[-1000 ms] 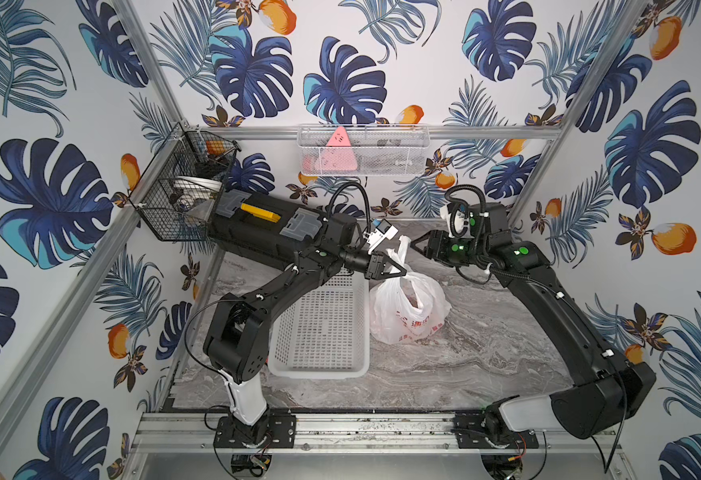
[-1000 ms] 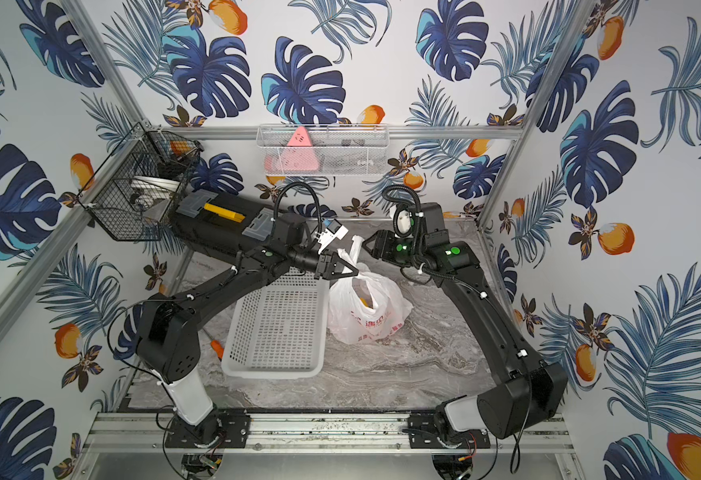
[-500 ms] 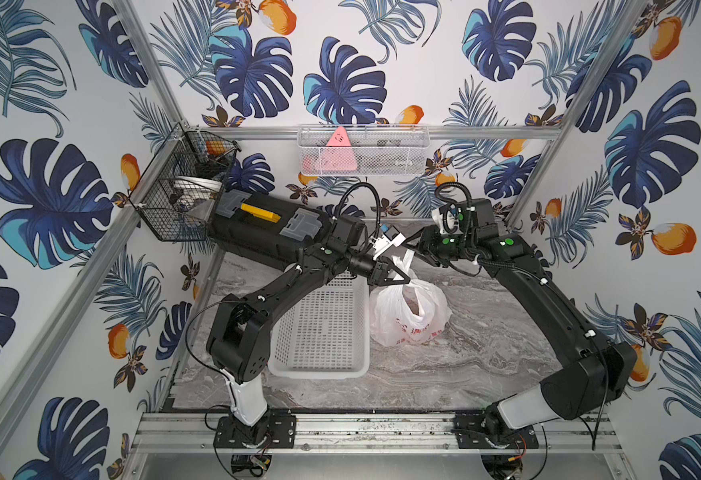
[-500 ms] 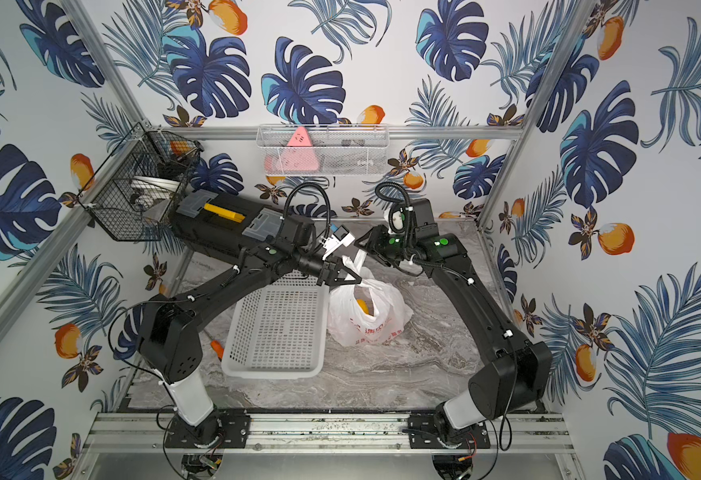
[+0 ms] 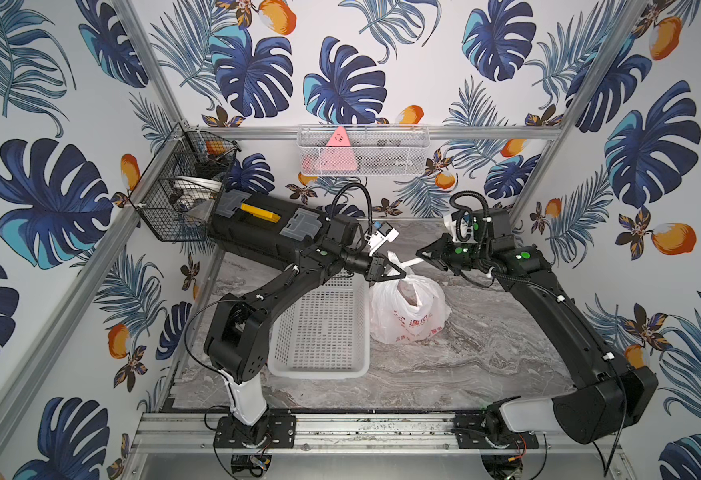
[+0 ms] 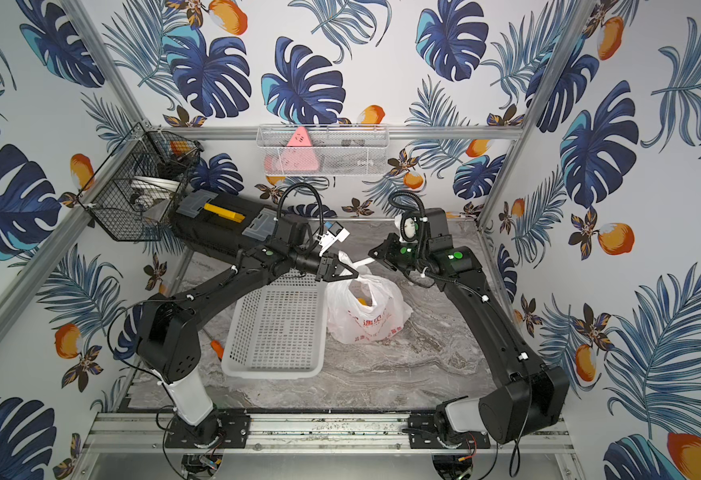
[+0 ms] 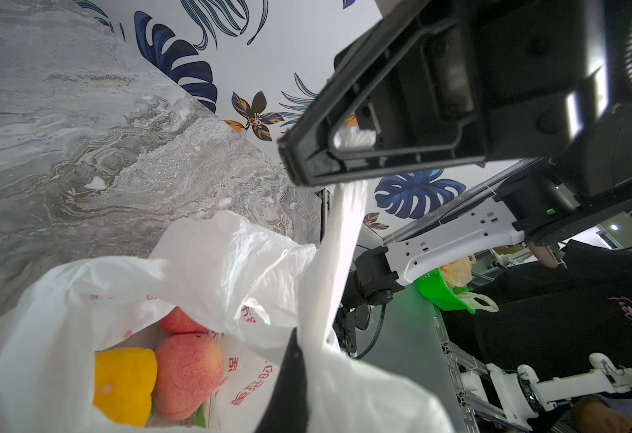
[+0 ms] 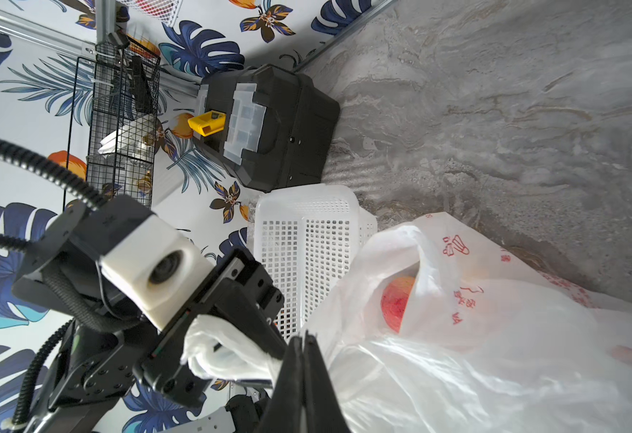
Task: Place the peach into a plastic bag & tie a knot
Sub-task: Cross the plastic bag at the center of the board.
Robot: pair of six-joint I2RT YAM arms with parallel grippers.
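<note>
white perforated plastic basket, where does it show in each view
In a top view: white perforated plastic basket centre, beside the translucent white plastic bag.
In a top view: basket same spot.
Left wrist: not in it.
Right wrist: basket between black plastic toolbox and bag.
Shared landmark: the bag, in all four.

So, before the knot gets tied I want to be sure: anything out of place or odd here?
Nothing looks spilled or torn. The plastic bag stands beside the white basket, left gripper and right gripper each shut on a handle. One oddity: a yellow item lies inside with the peaches.
</note>
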